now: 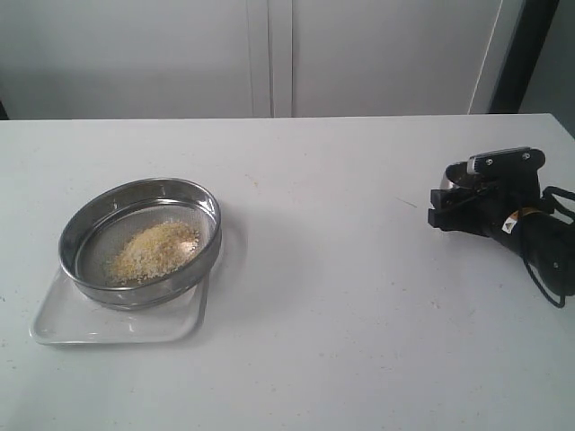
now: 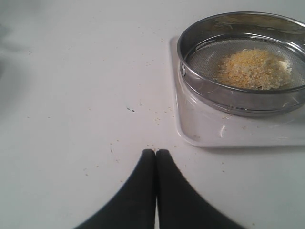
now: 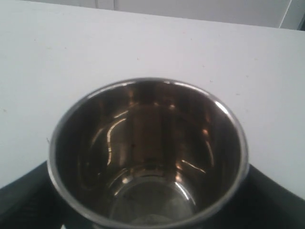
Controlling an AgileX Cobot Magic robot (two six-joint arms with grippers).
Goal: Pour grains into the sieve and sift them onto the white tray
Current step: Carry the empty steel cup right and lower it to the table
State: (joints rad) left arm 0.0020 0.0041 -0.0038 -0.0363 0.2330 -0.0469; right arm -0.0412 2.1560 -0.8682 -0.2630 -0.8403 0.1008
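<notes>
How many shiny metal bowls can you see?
2. The sieve sits on the tray at the left, grains inside. The cup, empty, is in the right gripper at the right. None seem hidden.

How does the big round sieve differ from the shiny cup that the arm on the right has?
The sieve is wide and shallow; the steel cup is narrower and deep. The sieve has a mesh bottom, the steel cup a solid one. The sieve holds the grains and sits on the white tray; the steel cup looks empty and sits between the fingers of the right gripper. Both are round, shiny steel.
</notes>
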